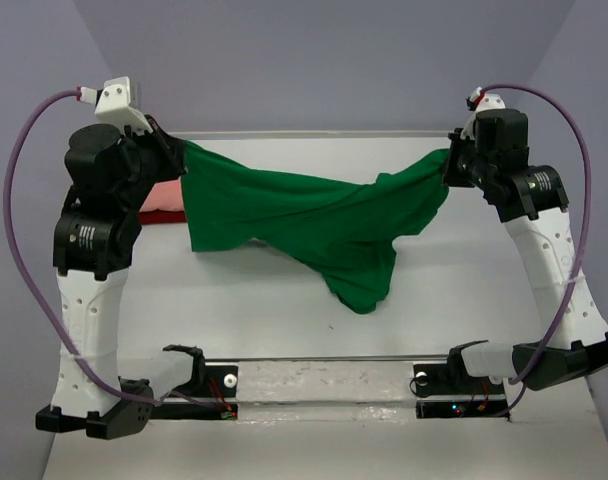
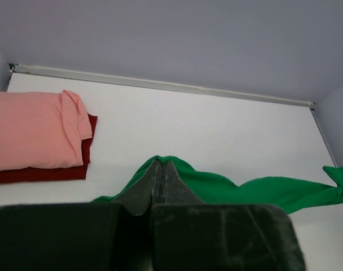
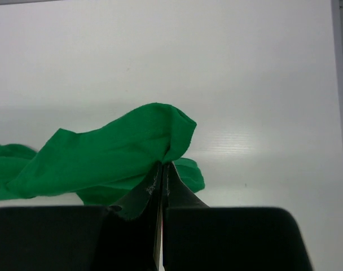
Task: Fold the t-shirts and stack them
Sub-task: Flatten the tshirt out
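Observation:
The green t-shirt (image 1: 314,215) hangs stretched between both arms above the table, sagging to a point in the middle. My left gripper (image 1: 180,152) is shut on its left corner, and in the left wrist view the green t-shirt (image 2: 245,189) bulges round the closed left gripper (image 2: 161,165). At the right end my right gripper (image 1: 450,160) is shut on the other corner; the right wrist view shows the green t-shirt (image 3: 109,155) bunched at the right gripper (image 3: 161,165). A folded salmon pink t-shirt (image 2: 33,130) lies on a folded dark red t-shirt (image 2: 42,172) at the far left.
The table's back edge (image 2: 160,84) meets the grey wall. The pink and red stack (image 1: 164,203) sits partly behind my left arm (image 1: 99,215). The arm bases and rail (image 1: 324,385) line the near edge.

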{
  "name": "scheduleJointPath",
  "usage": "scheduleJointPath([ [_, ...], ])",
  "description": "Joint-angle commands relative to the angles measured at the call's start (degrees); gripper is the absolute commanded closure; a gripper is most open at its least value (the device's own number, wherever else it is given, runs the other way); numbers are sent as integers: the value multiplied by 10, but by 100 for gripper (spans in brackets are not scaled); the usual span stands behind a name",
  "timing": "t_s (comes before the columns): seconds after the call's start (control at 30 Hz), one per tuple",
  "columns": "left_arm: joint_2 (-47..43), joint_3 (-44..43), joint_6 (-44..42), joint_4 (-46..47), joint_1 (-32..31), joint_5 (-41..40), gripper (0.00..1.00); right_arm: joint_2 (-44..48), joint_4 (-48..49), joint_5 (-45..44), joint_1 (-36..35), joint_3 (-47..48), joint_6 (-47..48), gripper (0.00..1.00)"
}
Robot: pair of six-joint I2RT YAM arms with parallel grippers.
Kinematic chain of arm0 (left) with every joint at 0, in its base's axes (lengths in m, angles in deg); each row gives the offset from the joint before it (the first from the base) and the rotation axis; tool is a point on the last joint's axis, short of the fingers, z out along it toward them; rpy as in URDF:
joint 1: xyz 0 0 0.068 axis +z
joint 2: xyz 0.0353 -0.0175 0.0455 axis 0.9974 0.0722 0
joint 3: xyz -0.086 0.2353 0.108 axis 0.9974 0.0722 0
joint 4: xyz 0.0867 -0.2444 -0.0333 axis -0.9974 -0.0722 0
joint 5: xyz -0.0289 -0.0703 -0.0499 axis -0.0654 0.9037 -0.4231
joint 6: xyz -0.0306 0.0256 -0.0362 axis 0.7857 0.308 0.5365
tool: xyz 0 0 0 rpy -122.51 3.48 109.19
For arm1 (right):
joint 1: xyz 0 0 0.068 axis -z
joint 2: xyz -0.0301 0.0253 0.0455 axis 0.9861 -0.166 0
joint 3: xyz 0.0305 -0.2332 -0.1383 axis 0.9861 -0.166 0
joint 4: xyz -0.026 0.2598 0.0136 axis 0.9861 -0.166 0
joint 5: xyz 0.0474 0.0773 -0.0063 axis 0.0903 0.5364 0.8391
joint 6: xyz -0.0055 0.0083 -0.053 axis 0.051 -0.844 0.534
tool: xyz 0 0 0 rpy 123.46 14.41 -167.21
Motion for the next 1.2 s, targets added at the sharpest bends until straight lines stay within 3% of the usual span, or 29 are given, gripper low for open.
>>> scheduleJointPath([
  [0.0, -28, 32, -14, -3, 1, -29, 100, 22, 28, -77, 1, -21, 13, 100],
  [0.2, -43, 50, -17, -15, 1, -74, 100, 30, 27, -123, 1, -33, 12, 100],
  [0.57, -21, 12, -16, -18, -17, -65, 100, 51, 7, -159, 1, 17, 10, 100],
  [0.83, -91, 42, -23, -22, -58, -123, 100, 90, -46, -188, -52, 80, 19, 100],
  [1.17, -137, 28, -7, -27, -65, -99, 100, 175, -82, -193, -75, 94, 24, 100],
])
